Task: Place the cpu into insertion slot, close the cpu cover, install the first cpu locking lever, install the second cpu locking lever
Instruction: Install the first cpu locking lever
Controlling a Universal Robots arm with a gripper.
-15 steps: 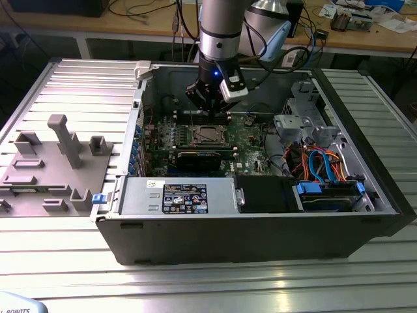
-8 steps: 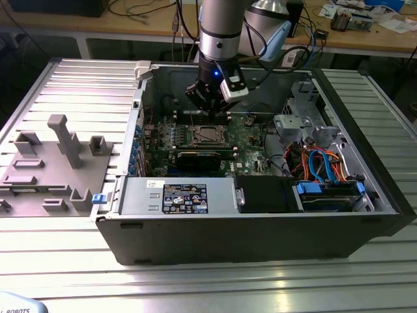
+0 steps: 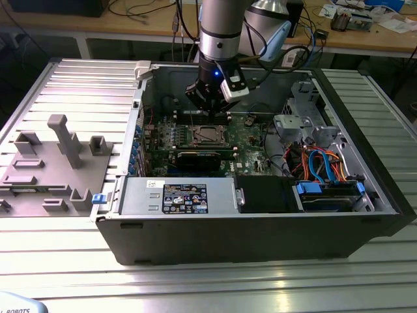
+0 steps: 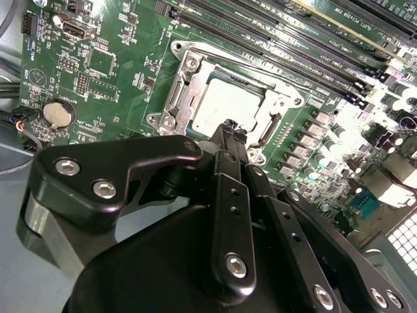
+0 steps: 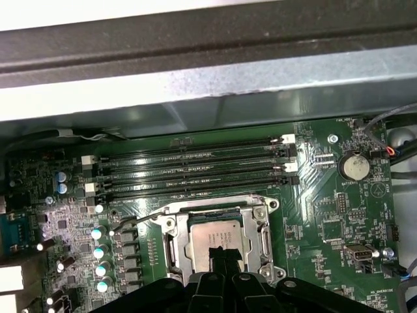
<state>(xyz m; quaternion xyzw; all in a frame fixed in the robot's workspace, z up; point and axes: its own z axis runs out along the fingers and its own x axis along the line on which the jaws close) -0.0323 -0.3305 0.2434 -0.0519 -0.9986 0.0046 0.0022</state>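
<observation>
The cpu (image 4: 221, 104) lies flat in the insertion slot (image 4: 190, 62) on the green board, its silver top showing. The cpu cover (image 4: 177, 98) lies down around it, framing the chip. My gripper (image 4: 229, 126) hovers just over the chip's edge, fingers shut together with nothing between them. In the first wrist view the gripper (image 5: 221, 251) points at the cpu (image 5: 212, 235), with the cpu cover (image 5: 174, 244) on both sides. A thin wire lever (image 5: 138, 220) sticks out from the socket's corner. In the exterior view the gripper (image 3: 214, 116) hangs over the cpu (image 3: 207, 135) inside the case.
Long black memory slots (image 5: 195, 169) run beside the socket, and a coin battery (image 5: 356, 166) sits further along the board. The case wall (image 5: 195, 85) rises close behind. A power supply (image 3: 176, 195) and coloured drive cables (image 3: 326, 163) fill the case's front. A grey fixture (image 3: 58, 156) stands outside.
</observation>
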